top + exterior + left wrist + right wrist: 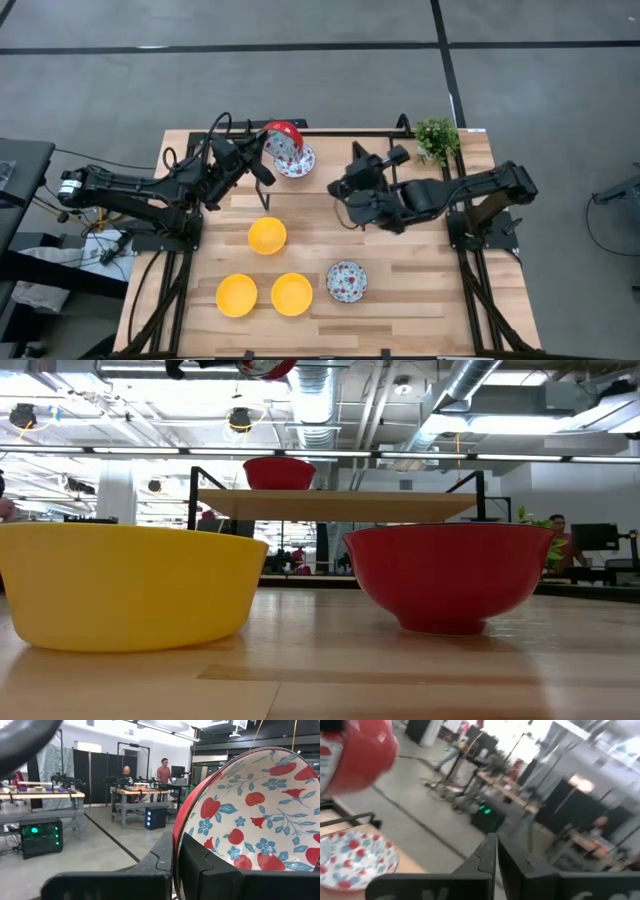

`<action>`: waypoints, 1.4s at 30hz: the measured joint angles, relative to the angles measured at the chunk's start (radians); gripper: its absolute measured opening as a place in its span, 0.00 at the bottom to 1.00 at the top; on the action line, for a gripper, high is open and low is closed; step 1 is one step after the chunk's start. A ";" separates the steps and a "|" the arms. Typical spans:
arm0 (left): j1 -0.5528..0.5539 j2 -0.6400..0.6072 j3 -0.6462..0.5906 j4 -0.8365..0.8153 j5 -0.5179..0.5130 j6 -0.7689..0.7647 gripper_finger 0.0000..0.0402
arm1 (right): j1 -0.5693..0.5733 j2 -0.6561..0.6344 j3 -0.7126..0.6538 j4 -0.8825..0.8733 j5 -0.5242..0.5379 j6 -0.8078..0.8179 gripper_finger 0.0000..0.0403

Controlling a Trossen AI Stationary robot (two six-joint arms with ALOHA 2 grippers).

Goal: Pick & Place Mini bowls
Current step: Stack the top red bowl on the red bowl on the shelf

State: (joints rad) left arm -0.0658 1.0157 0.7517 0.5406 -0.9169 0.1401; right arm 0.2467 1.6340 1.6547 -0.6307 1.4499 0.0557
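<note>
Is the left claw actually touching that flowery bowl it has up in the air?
Touching. In the left wrist view, the left gripper is closed on the rim of the floral bowl, one finger on the red outside and the other on the patterned inside.

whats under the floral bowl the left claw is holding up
Another floral bowl sits on the raised shelf below the lifted floral bowl pinched by the left claw. The lifted bowl hides part of it.
</note>
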 joint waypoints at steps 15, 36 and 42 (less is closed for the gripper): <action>0.133 0.063 0.127 -0.313 0.155 -0.338 0.02 | -0.029 -0.143 -0.026 -0.696 -0.218 0.541 0.00; 0.388 0.131 0.288 -0.804 0.591 -0.752 0.02 | -0.157 -0.655 -0.667 0.254 -1.105 -0.127 0.00; 0.427 0.169 0.288 -0.805 0.660 -0.818 0.02 | -0.326 -0.757 -0.765 0.339 -1.447 -0.134 0.00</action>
State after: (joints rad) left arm 0.3611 1.1847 1.0397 -0.2643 -0.2566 -0.6782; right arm -0.0797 0.8775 0.8901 -0.2915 0.0033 -0.0781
